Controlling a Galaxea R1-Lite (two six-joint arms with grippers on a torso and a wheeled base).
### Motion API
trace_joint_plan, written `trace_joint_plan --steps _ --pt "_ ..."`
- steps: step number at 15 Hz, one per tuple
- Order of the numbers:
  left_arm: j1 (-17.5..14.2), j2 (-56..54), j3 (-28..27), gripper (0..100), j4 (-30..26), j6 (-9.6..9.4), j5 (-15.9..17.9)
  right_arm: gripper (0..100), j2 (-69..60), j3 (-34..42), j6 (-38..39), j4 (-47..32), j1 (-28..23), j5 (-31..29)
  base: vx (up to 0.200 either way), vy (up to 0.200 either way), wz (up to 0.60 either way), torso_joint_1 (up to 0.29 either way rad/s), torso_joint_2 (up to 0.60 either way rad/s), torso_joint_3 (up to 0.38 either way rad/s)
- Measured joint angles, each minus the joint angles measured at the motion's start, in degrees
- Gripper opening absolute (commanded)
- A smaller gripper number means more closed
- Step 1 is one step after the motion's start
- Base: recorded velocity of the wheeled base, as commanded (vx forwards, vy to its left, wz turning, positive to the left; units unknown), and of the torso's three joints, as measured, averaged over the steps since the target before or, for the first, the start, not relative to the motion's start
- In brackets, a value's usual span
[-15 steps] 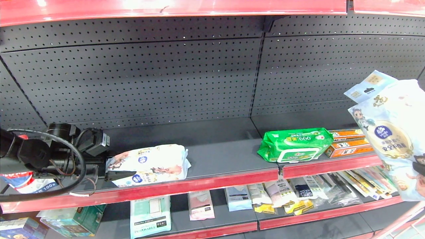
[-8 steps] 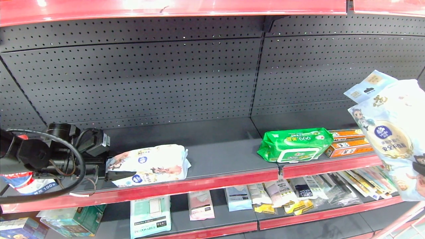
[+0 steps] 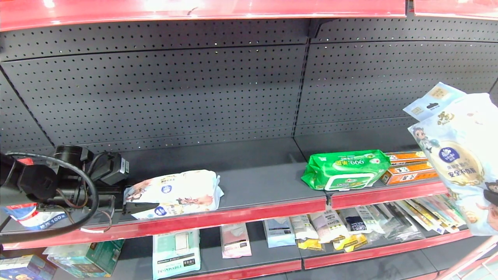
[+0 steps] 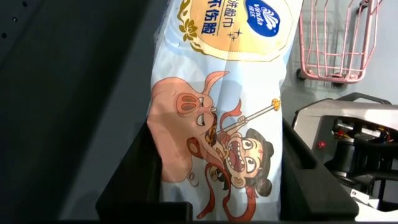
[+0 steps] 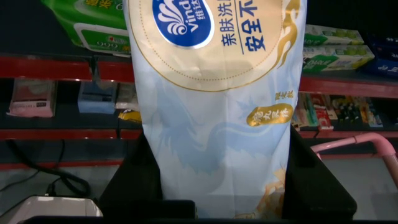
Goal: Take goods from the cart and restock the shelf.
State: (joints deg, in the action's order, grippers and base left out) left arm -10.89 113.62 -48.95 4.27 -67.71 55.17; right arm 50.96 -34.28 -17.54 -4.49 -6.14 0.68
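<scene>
Clearly the step in hand is the set-down and release. At the lower left of the head view, the left gripper point(image 4: 217, 143) has its two black fingers closed against the sides of a soft white plastic pack printed with cartoon figures point(image 3: 177, 191). This pack lies on its side on the grey metal shelf board with a red front lip point(image 3: 264, 182), just behind that lip.

To finish well, the fingers should open only when the pack rests flat. They should then back straight out along the board, so that the soft film is not dragged over the lip.

Right of centre, a green soft pack of wipes point(image 3: 346, 169) lies on the same board, with flat orange cardboard boxes point(image 3: 412, 167) just beside it.

At the right edge of the frame, the right gripper point(image 5: 219, 140) is clamped on a second white cartoon-printed pack point(image 3: 459, 155), held upright in the air in front of the shelf. I judge that the bare stretch of board between the first pack and the green one suits it best. It should go in low and level, clear of both neighbours.

A pink wire cart point(image 4: 329, 76) stands off to the side.
</scene>
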Motion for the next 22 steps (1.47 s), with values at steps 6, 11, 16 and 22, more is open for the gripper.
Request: trace_joint_plan --steps 6,11,16,22 --pt "0.02 -0.02 -0.24 0 -0.09 0.40 -0.16 0 -0.05 0.11 0.00 0.00 0.06 -0.26 0.000 0.000 0.00 0.000 0.00 0.000" --pt "0.00 0.17 -0.59 100 -0.13 0.54 -0.24 0 -0.02 0.11 0.00 0.00 0.09 -0.26 0.000 0.000 0.00 0.000 0.00 0.000" --pt "0.02 0.27 -1.16 100 -0.20 3.06 0.09 0 -0.07 0.18 -0.02 0.00 0.09 -0.26 0.000 0.000 0.00 0.000 0.00 0.000" --pt "-0.29 -5.68 -1.30 100 -0.06 15.46 1.73 0 -0.33 0.71 -0.02 0.02 0.09 -0.30 0.000 0.000 0.00 0.000 0.00 0.000"
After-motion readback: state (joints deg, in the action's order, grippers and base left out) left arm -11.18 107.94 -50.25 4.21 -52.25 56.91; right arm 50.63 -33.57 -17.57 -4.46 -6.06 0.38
